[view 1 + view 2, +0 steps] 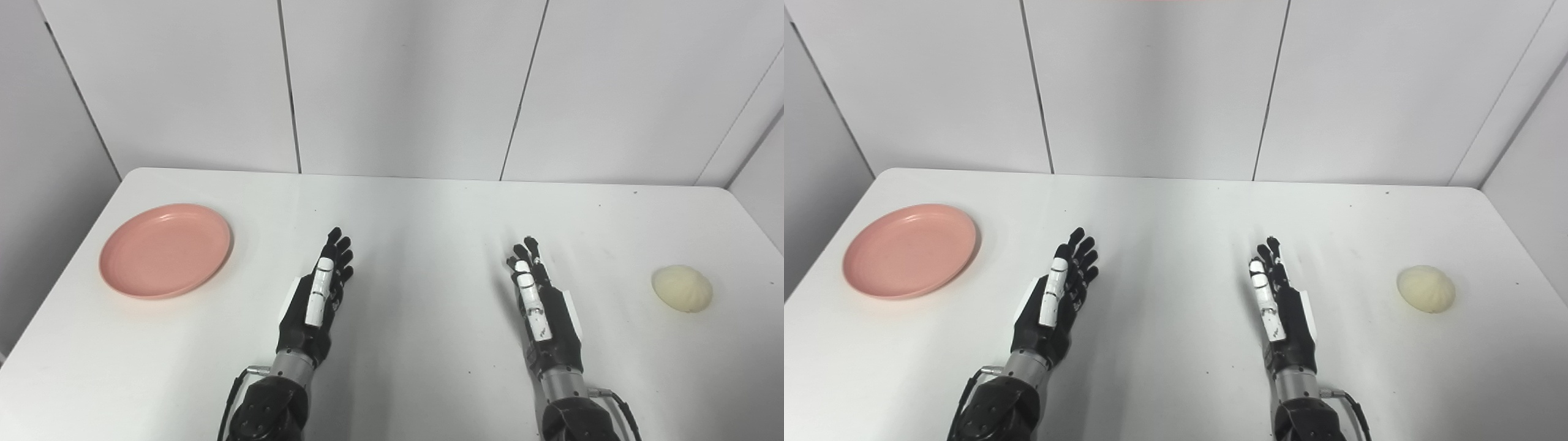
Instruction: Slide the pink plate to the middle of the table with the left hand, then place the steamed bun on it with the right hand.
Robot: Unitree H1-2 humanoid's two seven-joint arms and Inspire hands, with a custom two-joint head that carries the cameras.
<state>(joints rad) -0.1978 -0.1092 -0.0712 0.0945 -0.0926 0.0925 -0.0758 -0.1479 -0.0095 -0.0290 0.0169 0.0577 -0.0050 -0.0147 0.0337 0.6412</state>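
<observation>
Pink plate near the left edge of the white bench, steamed bun near its right edge, left robot hand and right robot hand between them, both released, fingers extended, grasping nothing

Left robot hand and right robot hand, both empty, fingers outstretched.

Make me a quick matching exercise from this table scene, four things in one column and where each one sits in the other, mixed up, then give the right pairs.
Things:
1. round pink plastic plate
2. pale cream steamed bun
3. black left hand
4. black right hand

Places:
A. far right of the white table
B. left of centre, open
C. far left of the table
D. right of centre, open

Pairs: 1-C, 2-A, 3-B, 4-D
</observation>
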